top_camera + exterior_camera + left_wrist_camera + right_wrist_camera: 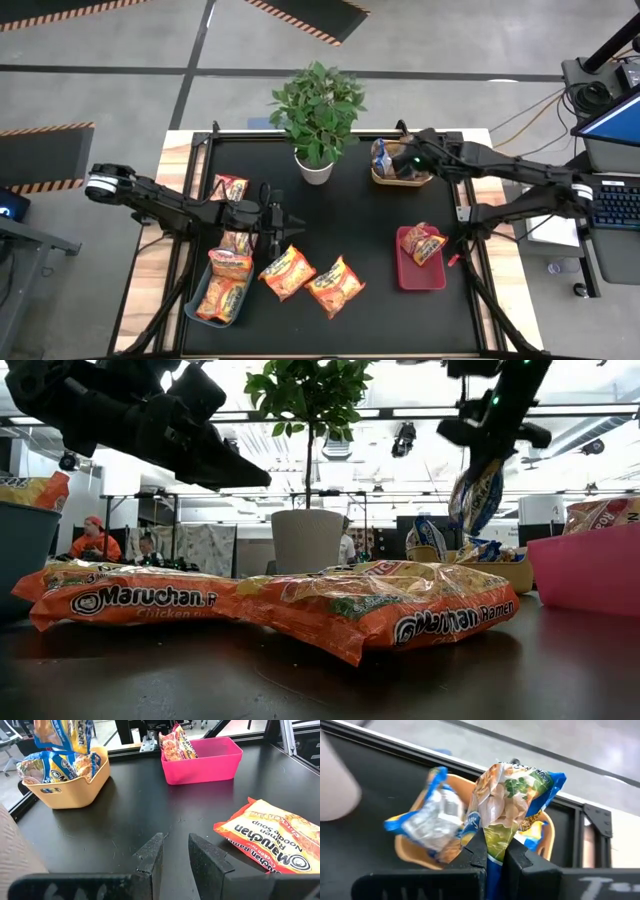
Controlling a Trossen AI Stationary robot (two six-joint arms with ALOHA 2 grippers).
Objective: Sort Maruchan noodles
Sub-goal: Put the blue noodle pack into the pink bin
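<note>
A black table (360,300) seen from above, with two dark robot arms reaching in from either side.

Nearest the front edge, two orange Maruchan packets (287,272) (335,286) lie flat and loose on the black surface, just beside each other near the middle. To their left, a grey-blue bin (198,304) sits at the front left corner, holding more orange packets (222,297). To their right, past a clear stretch of table, a red bin (420,277) sits close to the right edge with one packet (428,246) leaning in it.

The left gripper (283,217) hangs over the table left of centre, just behind the two loose packets. Its fingers (151,855) stand slightly apart with nothing between them, and bare black surface lies ahead of them. One more packet (230,187) lies behind the left arm, near the left edge.

The middle of the table, between the loose packets and the back row, is open.

At the back edge stands a white pot with a leafy plant (316,115). Right of it is an orange-tan bin (400,178) with blue-and-yellow packets (46,766) inside. The right gripper (494,851) is above this bin, its fingers clenched on the upper end of a blue-and-yellow packet (512,802), which hangs down above the bin's rim.

Beyond the table, the low view shows people seated far back in the room (95,540).
</note>
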